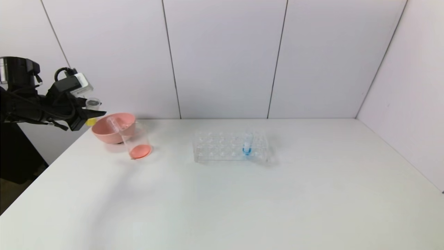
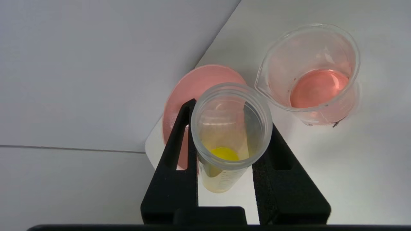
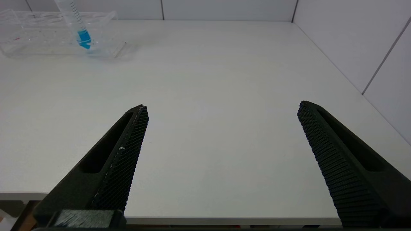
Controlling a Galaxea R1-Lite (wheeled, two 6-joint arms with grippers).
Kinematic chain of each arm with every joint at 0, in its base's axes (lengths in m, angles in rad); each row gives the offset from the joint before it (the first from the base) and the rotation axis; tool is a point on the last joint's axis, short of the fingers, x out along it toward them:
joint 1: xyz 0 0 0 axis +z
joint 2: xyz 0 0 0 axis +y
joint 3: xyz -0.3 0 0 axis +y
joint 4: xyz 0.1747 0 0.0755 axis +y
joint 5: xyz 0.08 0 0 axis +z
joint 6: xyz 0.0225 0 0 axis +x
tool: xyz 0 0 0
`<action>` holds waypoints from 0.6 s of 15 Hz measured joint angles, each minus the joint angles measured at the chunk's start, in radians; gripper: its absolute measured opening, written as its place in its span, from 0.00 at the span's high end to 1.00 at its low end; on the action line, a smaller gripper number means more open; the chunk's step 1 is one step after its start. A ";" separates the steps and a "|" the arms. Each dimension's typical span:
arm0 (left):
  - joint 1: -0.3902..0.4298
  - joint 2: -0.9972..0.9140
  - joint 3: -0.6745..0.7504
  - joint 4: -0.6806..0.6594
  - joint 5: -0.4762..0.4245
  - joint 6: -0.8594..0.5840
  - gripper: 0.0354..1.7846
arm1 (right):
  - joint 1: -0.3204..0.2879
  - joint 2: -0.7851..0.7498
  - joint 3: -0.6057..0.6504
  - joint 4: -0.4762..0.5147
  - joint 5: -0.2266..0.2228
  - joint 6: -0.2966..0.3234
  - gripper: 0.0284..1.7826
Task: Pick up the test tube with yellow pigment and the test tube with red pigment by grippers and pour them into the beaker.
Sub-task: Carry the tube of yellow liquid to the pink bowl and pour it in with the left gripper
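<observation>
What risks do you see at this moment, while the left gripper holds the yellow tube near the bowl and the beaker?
1. The left gripper holds the test tube with yellow pigment over the pink bowl, beside the beaker. Tipping here could pour yellow into the bowl or onto the table.
2. The beaker stands against the bowl near the table edge; a nudge might tip its reddish liquid.

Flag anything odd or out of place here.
A small dark speck lies on the table at the base of the beaker. What looks like an empty tube by the pink bowl is the beaker's spout. No spill shows. The left end effector grips the test tube with yellow pigment; the right end effector idles open.
</observation>
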 joint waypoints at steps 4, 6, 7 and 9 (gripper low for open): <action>-0.004 0.012 -0.051 0.085 -0.001 0.120 0.74 | 0.000 0.000 0.000 0.000 0.000 0.000 0.05; -0.005 0.026 -0.103 0.166 -0.003 0.179 0.74 | 0.000 0.000 0.000 0.000 0.000 0.000 0.05; -0.005 0.036 -0.137 0.214 -0.002 0.206 0.74 | 0.000 0.000 0.000 0.000 0.000 0.000 0.05; -0.010 0.064 -0.216 0.320 0.004 0.269 0.74 | 0.000 0.000 0.000 0.000 0.000 0.000 0.05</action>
